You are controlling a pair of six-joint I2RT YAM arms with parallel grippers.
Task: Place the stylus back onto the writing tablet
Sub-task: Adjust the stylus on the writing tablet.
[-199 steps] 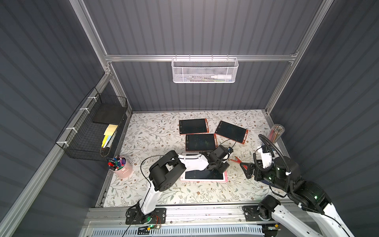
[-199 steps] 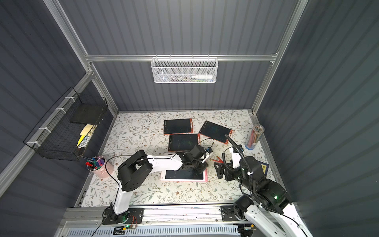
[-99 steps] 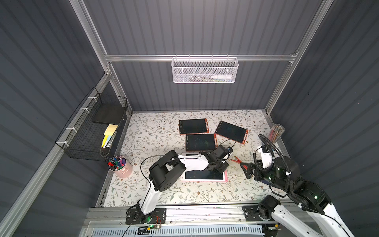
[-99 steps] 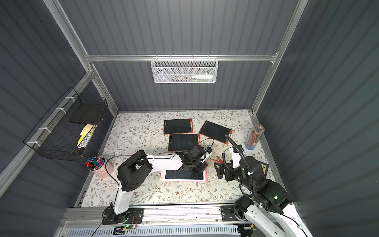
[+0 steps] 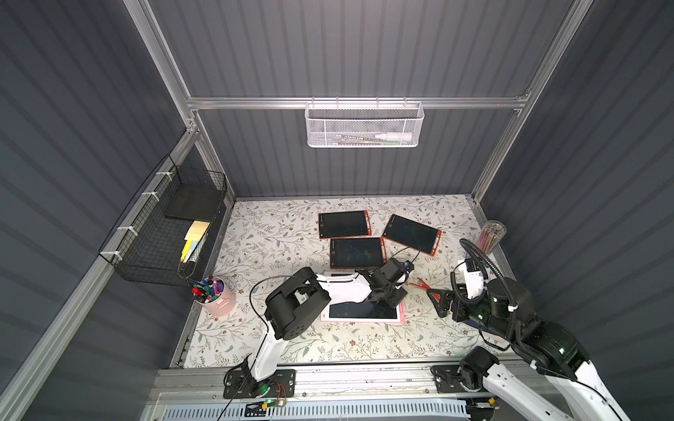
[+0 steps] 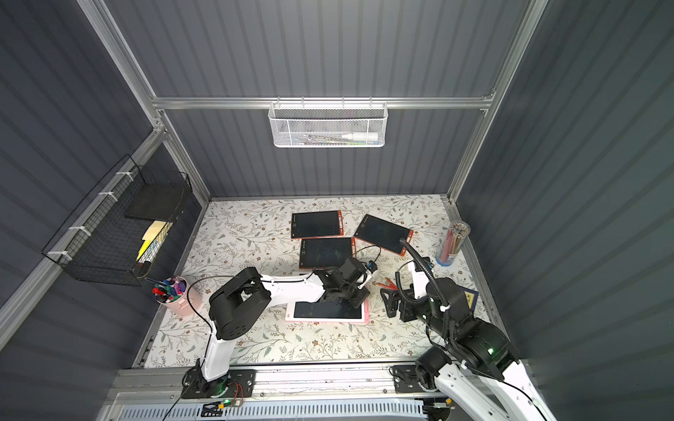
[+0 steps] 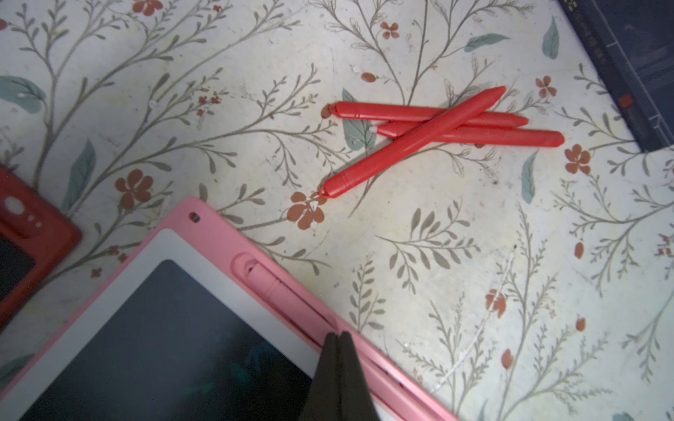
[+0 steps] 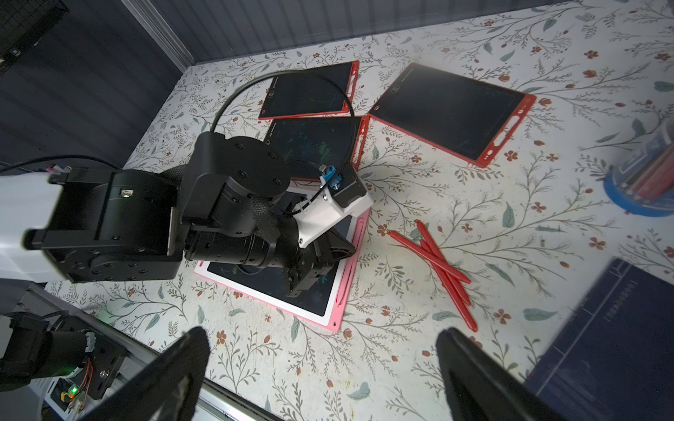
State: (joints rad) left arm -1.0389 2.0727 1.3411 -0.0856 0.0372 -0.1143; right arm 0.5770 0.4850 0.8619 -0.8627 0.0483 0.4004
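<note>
Pink stylus (image 7: 279,289), slim and smooth, seated in groove of pink tablet (image 7: 208,233)

Floral tabletop (image 5: 277,233) with tablets (image 5: 343,224), styluses (image 7: 414,140)

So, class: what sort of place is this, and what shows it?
Probably a robot test booth dressed as a desk: two arms on a rail, an aluminium frame, and tablets, styluses and a pen cup on a floral table.
</note>
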